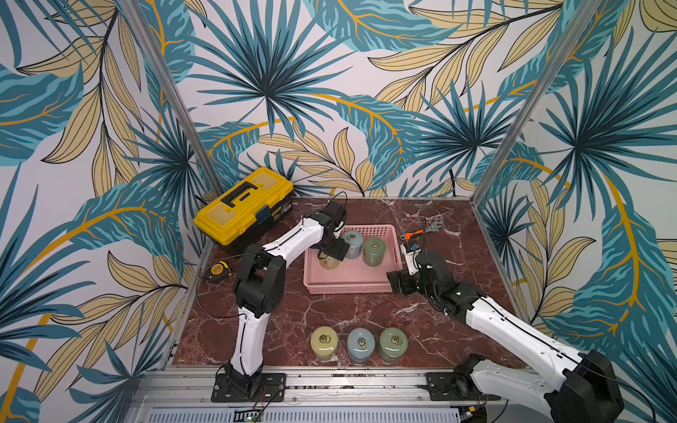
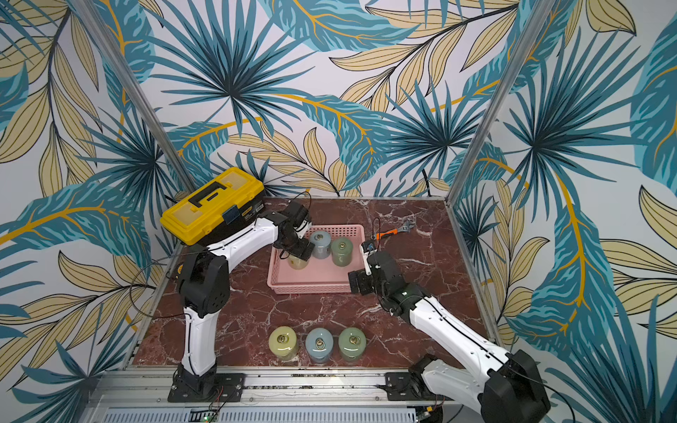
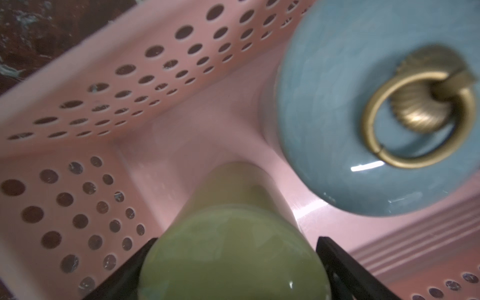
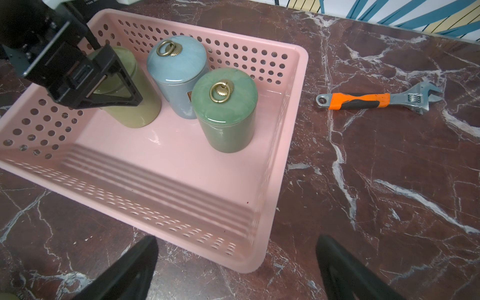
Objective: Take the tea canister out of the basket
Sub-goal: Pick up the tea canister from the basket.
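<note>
six tea canisters in all. three stand in the one pink basket (image 1: 348, 289): an olive canister (image 4: 145, 106), a blue canister (image 4: 179, 78) and a green canister (image 4: 226, 124). three stand on the marble table (image 1: 293, 318): a pale yellow canister (image 1: 324, 342), a grey-blue canister (image 1: 361, 346) and a sage canister (image 1: 393, 342). one yellow-and-black toolbox (image 1: 243, 208), one tape measure (image 1: 219, 271), one adjustable wrench (image 4: 376, 100). two robot arms: left arm (image 1: 251, 337), right arm (image 1: 513, 329).

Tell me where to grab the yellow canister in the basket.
Likely the lidded upper body of the yellow canister, jaws across its round sides, coming from above: it stands upright, with the basket wall and blue canister close beside it.
</note>
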